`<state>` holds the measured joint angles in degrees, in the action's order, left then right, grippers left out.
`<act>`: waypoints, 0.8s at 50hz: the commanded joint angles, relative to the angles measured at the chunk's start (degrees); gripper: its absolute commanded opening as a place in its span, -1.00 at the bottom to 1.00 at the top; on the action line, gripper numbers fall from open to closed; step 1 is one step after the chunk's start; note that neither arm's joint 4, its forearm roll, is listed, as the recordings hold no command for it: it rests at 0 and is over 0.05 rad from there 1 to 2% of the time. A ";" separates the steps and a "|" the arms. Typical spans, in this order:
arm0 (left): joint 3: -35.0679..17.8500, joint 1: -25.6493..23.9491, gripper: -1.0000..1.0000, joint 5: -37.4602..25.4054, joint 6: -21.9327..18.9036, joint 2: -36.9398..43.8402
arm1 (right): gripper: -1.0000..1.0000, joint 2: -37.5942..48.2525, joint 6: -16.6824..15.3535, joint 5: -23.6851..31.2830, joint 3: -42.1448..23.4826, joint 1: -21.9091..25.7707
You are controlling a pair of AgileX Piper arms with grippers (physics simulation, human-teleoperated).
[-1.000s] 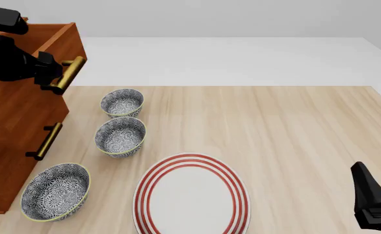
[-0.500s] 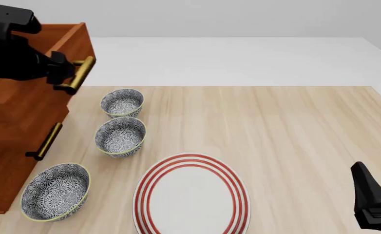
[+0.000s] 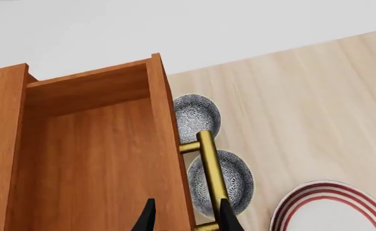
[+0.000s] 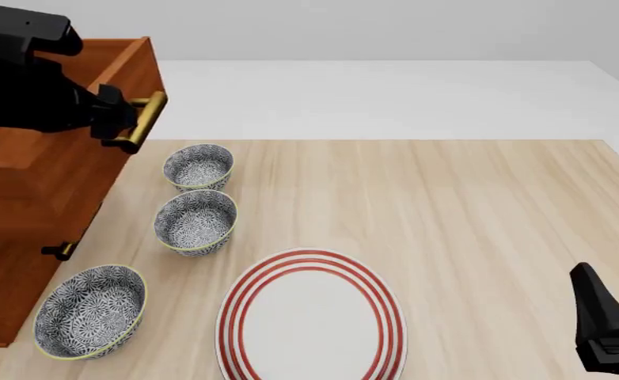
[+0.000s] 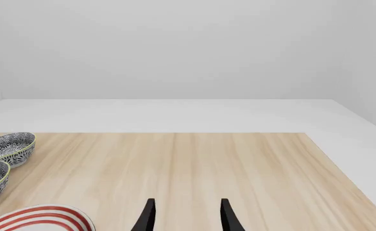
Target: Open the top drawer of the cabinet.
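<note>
Clearly the left gripper [image 4: 114, 119], fingers wide apart astride the brass handle [image 4: 142, 120] whose long axis runs near-to-far, holds the top drawer [image 4: 98, 87] partly out of the cabinet [image 4: 24, 229] at far left, while the right gripper [image 5: 184, 216], fingers apart, idles near right.

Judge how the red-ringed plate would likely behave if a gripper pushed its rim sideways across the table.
The plate lies flat and broad on the smooth wooden table, so it would probably slide, not tip. It looks rigid, likely ceramic, hence breakable. Its low rim probably gives fingers little grip.
</note>
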<state>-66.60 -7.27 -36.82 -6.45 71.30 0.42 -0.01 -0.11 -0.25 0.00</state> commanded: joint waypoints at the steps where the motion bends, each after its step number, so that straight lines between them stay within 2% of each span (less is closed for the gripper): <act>1: 0.66 -1.60 1.00 -0.77 0.03 0.36 | 1.00 -0.01 0.00 0.00 0.00 -0.01; 25: -0.18 -4.51 1.00 -0.72 0.07 1.15 | 1.00 -0.01 -0.02 0.00 0.00 0.00; 40: 0.34 -6.55 1.00 -0.27 1.82 0.74 | 1.00 -0.01 -0.02 0.00 0.00 0.01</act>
<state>-67.09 -12.53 -36.98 -5.17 71.86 0.41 -0.01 -0.11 -0.25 0.00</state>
